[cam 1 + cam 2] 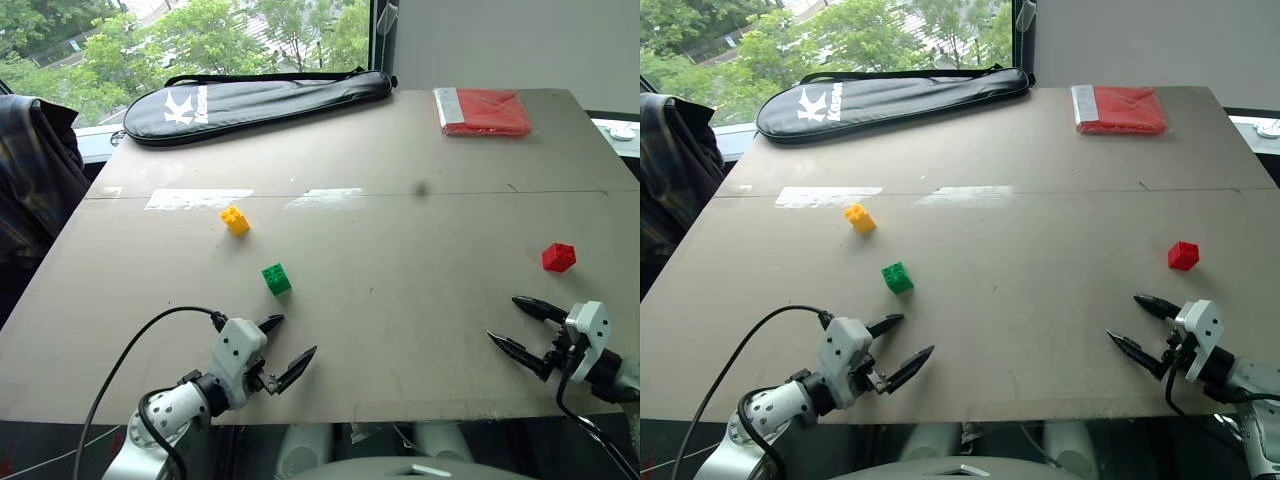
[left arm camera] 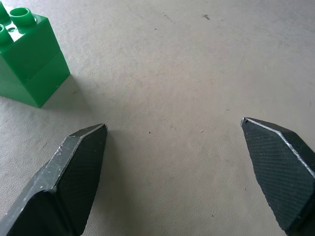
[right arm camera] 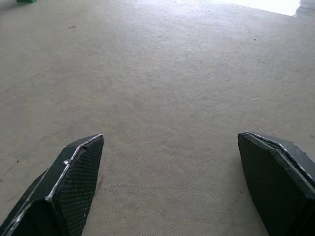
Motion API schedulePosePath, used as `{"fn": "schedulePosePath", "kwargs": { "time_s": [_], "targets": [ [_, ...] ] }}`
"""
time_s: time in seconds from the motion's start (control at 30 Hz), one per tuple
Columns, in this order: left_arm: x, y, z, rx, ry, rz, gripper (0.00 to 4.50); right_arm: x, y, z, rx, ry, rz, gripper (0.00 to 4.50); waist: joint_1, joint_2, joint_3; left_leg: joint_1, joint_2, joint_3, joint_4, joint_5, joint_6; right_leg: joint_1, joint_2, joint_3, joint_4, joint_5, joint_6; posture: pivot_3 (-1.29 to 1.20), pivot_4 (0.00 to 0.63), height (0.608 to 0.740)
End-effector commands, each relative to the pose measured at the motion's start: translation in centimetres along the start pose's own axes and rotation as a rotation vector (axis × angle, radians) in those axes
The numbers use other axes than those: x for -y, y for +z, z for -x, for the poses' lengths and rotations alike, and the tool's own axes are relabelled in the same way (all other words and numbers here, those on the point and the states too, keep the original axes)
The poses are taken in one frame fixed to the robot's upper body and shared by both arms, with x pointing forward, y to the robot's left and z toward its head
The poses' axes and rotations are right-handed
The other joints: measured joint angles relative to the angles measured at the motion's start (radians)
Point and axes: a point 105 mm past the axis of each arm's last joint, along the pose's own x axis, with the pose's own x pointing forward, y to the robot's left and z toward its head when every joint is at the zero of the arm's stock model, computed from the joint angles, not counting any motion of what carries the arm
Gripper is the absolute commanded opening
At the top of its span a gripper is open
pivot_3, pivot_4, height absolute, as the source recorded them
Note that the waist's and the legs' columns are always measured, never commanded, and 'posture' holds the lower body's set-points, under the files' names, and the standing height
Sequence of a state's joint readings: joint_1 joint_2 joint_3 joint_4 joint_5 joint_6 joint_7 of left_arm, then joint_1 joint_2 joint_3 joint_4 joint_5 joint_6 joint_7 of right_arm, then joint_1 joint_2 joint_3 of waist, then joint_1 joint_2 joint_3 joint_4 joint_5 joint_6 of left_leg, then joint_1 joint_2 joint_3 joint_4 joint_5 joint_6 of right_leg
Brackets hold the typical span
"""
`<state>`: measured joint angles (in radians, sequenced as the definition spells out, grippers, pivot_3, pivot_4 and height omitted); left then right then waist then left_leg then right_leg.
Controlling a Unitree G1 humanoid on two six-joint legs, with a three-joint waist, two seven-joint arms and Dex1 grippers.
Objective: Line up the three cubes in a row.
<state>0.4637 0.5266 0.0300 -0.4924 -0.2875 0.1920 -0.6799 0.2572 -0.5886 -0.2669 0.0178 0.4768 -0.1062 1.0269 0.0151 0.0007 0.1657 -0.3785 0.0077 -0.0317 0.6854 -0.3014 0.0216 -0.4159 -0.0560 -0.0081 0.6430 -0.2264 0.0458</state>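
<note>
Green cube (image 1: 276, 278) on the bare bench (image 1: 400, 300), left of centre, studs up, just ahead of the left gripper (image 1: 284, 345) and nearest of the three to it. Yellow cube (image 1: 235, 220) a little farther back and to the left, near the green one but not touching, turned at a slant. Red cube (image 1: 558, 257) well apart on the right side, ahead of the right gripper (image 1: 516, 324). No row yet: yellow and green on a loose diagonal, red far off that line.

Left gripper low over the bench near the front edge, fingers spread wide with nothing between them, aimed forward and inward past the green cube, which sits off to one side of the gap in the left wrist view; probably poised that way for a reach onto it. Right gripper likewise spread wide and empty, low near the front right corner, pointing inward; red cube likely its share by nearness.

Farther back: black racket bag (image 1: 260, 103) along the rear left edge, folded red cloth (image 1: 482, 111) at rear right, both away from the working area.
</note>
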Motion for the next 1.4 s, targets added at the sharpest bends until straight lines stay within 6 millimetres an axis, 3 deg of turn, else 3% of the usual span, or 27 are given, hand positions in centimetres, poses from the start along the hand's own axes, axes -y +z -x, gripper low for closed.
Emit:
{"fn": "schedulePosePath", "kwargs": {
  "time_s": [0.03, 0.2, 0.4, 0.6, 0.83, 1.03, 1.13, 1.4],
  "targets": [
    [1.0, 0.5, -0.4, -0.011, -0.096, -0.009, 4.44, 1.4, 1.8, 1.0, 0.064, -0.136, 0.019, 4.5, 0.001, 0.0, 0.0, 0.0, 0.0, 0.0, 0.0, 0.0, 0.0, 0.0, 0.0, 0.0, 0.0, 0.0, 0.0, 0.0, 0.15, 0.7],
    [1.0, 4.7, -1.3, 0.048, -0.243, -0.108, 4.44, 3.4, 1.3, 2.5, 0.064, -0.407, -0.045, 4.5, 0.001, -0.002, 0.001, -0.001, 0.0, -0.001, 0.001, 0.0, 0.0, 0.0, 0.001, -0.001, 0.001, 0.0, 0.0, 0.0, 0.15, 0.7],
    [2.4, 9.9, -2.7, 0.13, -0.395, -0.19, 4.44, 6.9, 0.9, 2.0, 0.067, -0.679, -0.122, 4.5, -0.01, -0.001, 0.001, 0.0, 0.0, 0.002, 0.001, 0.0, 0.0, -0.001, 0.002, 0.003, 0.002, 0.002, -0.003, 0.0, 0.15, 0.7],
    [2.7, 12.1, -3.8, 0.144, -0.423, -0.243, 4.44, 9.3, 1.0, 0.5, 0.077, -0.762, -0.133, 4.5, -0.01, -0.001, 0.001, 0.0, -0.002, 0.003, 0.001, 0.0, 0.0, -0.001, 0.004, 0.003, 0.004, 0.003, -0.005, 0.0, 0.15, 0.7],
    [2.5, 12.9, -4.1, 0.14, -0.419, -0.28, 4.44, 10.5, 1.5, -0.9, 0.12, -0.775, -0.124, 4.5, -0.017, -0.001, 0.001, 0.0, -0.002, 0.002, 0.001, 0.0, 0.0, -0.001, 0.004, 0.003, 0.004, 0.005, -0.001, 0.0, 0.15, 0.7],
    [2.5, 13.0, -4.3, 0.137, -0.414, -0.284, 4.5, 10.1, 1.6, -1.8, 0.146, -0.753, -0.117, 2.54, -0.025, -0.001, 0.001, 0.0, -0.002, 0.002, 0.001, 0.0, 0.0, -0.001, 0.004, 0.004, 0.004, 0.005, -0.001, 0.0, 0.15, 0.7],
    [2.4, 13.1, -4.3, 0.137, -0.412, -0.284, 4.5, 9.6, 1.7, -2.2, 0.154, -0.744, -0.109, 1.24, -0.026, -0.001, 0.001, 0.001, -0.002, 0.001, 0.001, 0.0, 0.0, -0.001, 0.004, 0.004, 0.005, 0.005, -0.001, 0.0, 0.15, 0.7],
    [2.4, 12.9, -4.4, 0.13, -0.406, -0.284, 4.5, 3.9, 1.8, -5.2, 0.145, -0.62, -0.132, 1.25, -0.027, -0.001, 0.001, 0.001, -0.001, 0.0, 0.001, 0.0, 0.0, -0.002, 0.004, 0.003, 0.007, 0.005, -0.001, 0.0, 0.15, 0.7]
  ]
}}
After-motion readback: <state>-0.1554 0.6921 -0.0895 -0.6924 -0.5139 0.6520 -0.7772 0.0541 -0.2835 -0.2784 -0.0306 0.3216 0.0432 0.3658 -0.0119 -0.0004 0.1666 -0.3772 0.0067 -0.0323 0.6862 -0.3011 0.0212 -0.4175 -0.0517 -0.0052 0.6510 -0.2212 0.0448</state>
